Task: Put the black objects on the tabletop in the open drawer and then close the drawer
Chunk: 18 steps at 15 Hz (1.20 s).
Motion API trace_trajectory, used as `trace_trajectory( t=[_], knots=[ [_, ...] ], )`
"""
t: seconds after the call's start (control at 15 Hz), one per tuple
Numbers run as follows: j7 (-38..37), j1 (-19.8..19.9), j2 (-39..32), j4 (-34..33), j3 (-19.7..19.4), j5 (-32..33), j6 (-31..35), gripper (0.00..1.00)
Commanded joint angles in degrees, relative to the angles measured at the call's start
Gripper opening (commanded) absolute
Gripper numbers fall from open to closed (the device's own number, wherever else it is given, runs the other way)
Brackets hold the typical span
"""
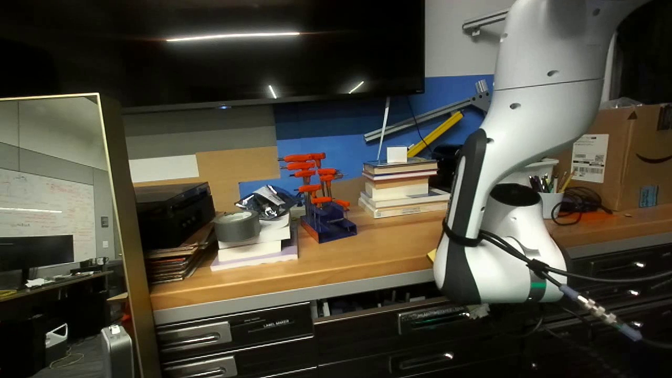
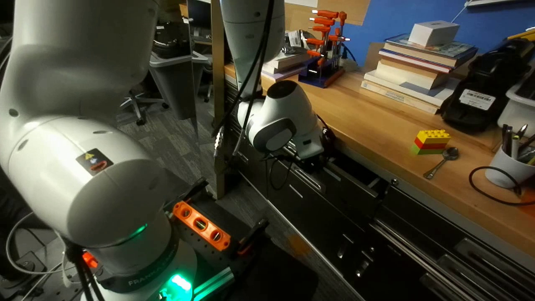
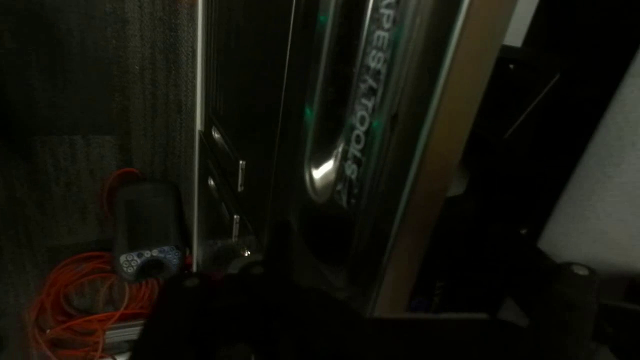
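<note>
The drawer [image 1: 367, 332] stands partly open below the wooden tabletop [image 1: 388, 247], with a dark, cluttered interior. In the wrist view its handle [image 3: 322, 172] and a TOOLS label show on the dark front. My gripper [image 2: 314, 164] is low at the drawer's front, under the bench edge; in an exterior view the white wrist hides it. The wrist view is very dark, but the jaws stand wide apart, with the drawer's upper front edge [image 3: 440, 185] passing between them and nothing clearly held. The small black objects cannot be made out on the tabletop; they are hidden or out of view.
On the bench stand book stacks [image 1: 401, 184], a rack of red-handled tools [image 1: 328, 220], a tape roll [image 1: 237, 227], a black boxy device [image 2: 480, 90], toy bricks [image 2: 432, 142], a spoon [image 2: 443, 161] and a pen cup [image 2: 508, 165]. A gold-framed mirror [image 1: 52, 173] leans at one end.
</note>
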State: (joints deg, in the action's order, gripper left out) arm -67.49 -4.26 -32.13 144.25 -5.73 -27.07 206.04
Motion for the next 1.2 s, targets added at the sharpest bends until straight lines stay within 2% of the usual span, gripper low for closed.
trace_trajectory(
  t=[0.0, 0.27, 0.4, 0.53, 0.6, 0.73, 0.93, 1.07, 1.13],
  knots=[
    [6.2, -10.12, 4.97, 2.15, -5.26, -8.69, 2.07, 1.0],
    [16.02, -22.13, 8.87, 3.29, -13.7, -21.64, -4.62, 1.0],
    [22.66, -29.12, 9.64, 3.45, -20.11, -28.47, -11.46, 1.0],
    [26.74, -36.52, 8.41, 3.68, -28.46, -31.26, -20.48, 1.0],
    [26.03, -40.37, 6.88, 3.8, -33.2, -29.6, -25.65, 1.0],
    [20.74, -46.66, 4.71, 3.51, -41.56, -21.76, -35.74, 1.0],
    [15.31, -52.98, 3.57, 0.95, -50.48, -11.07, -49.69, 1.0],
    [13.45, -54.62, 3.83, -1.41, -53.24, -6.09, -57.66, 1.0],
    [9.03, -50.37, 7.18, -2.15, -50.32, 1.8, -59.23, 1.0]
  ],
)
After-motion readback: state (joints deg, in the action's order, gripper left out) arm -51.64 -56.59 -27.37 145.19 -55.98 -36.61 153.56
